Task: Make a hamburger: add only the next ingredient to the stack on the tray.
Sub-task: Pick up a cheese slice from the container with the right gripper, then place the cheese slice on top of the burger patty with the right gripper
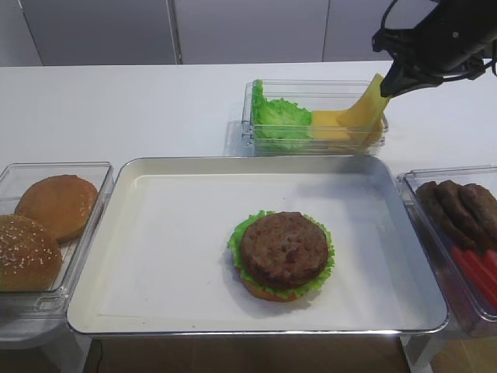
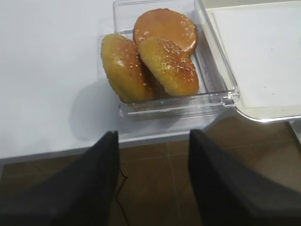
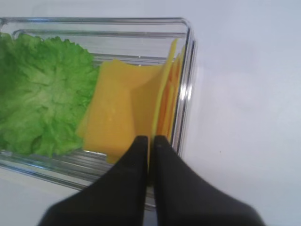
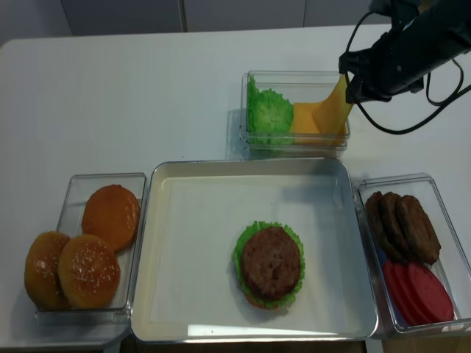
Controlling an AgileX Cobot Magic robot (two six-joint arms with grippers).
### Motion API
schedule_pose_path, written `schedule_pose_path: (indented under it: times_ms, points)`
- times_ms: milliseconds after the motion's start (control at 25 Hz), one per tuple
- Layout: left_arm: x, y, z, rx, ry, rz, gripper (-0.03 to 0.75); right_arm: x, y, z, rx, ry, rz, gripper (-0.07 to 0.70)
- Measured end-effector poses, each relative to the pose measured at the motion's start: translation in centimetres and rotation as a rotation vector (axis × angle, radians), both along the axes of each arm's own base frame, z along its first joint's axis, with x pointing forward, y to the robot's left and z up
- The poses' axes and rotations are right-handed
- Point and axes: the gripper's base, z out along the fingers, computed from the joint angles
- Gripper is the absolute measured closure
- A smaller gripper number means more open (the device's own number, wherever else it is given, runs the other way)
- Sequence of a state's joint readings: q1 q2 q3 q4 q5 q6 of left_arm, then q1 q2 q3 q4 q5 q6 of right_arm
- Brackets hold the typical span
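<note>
Step now: picking up the cheese. The right gripper (image 3: 150, 141) has its jaws pinched tight on the edge of one yellow cheese slice (image 1: 365, 109), and the slice hangs from it, bent and floppy.
Where the cheese is: it is part way up out of the clear box (image 1: 248, 128) at the back of the counter (image 1: 116, 109). Its low end seems to still touch the other cheese slices (image 3: 113, 122) in the box. Green lettuce (image 3: 42, 94) sits in the same box, on the other side.
The burger stack: the stack (image 1: 282, 252) sits in the tray (image 1: 155, 175), toward the front. It has a bun at the bottom, then lettuce, then a brown patty on top. No cheese is on it yet.
Left gripper: the left gripper (image 2: 153, 155) has its jaws wide apart and holds nothing. It hangs by the front edge of the counter, near the box of buns (image 2: 155, 52).
Other food: loose patties (image 4: 401, 224) and red slices (image 4: 416, 290) wait in a box to the right of the tray.
Next move, I think: lift the slice all the way free, so only one comes up. Then carry it over the tray and lay it flat on the patty.
Watch out: the cheese is thin and bendy, so it may fold or land crooked.
</note>
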State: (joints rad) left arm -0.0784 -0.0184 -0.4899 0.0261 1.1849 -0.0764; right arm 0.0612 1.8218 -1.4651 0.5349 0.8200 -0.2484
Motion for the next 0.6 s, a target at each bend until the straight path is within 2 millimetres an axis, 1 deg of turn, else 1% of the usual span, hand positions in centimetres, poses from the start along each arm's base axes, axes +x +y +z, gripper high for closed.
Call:
schedule_pose_path:
  times_ms: [240,600]
  points:
    - [0.0,0.0,0.0,0.000,0.000,0.000,0.359,-0.6,0.0,1.2,0.003,-0.021,0.006,0.592]
    - [0.0,0.0,0.0,0.000,0.000,0.000,0.359,-3.0,0.0,5.4,0.010,-0.097,0.032,0.591]
